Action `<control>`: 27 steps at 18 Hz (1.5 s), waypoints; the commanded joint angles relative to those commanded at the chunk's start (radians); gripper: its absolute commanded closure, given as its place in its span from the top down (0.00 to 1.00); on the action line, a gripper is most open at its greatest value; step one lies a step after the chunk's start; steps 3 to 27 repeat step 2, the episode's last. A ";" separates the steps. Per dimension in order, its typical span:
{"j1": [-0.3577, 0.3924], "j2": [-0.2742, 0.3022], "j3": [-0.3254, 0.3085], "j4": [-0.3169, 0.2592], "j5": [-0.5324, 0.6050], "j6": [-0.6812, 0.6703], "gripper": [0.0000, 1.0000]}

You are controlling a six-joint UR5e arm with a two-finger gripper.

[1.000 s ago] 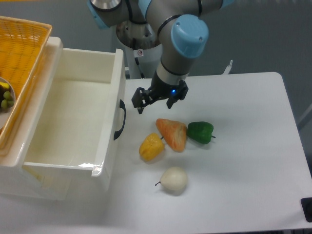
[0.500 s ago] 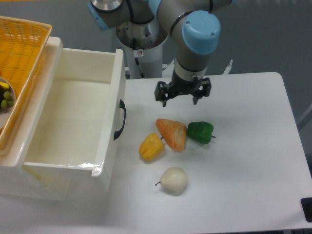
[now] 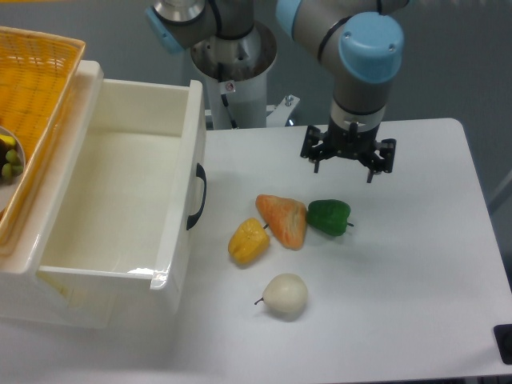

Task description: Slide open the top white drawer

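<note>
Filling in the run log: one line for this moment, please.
top white drawer: pulled open, empty | gripper: open, holding nothing, above table

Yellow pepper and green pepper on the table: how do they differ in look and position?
The yellow pepper lies nearer the open top white drawer; the green pepper lies on the far side of the orange vegetable, below the open gripper. The yellow pepper looks a bit larger and paler; the green pepper is dark and glossy. Both rest on the table, each beside the orange vegetable.
</note>
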 joint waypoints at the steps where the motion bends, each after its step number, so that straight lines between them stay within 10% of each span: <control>1: 0.006 0.002 0.000 0.000 -0.002 0.002 1.00; 27: 0.008 0.002 0.000 0.000 -0.005 0.000 1.00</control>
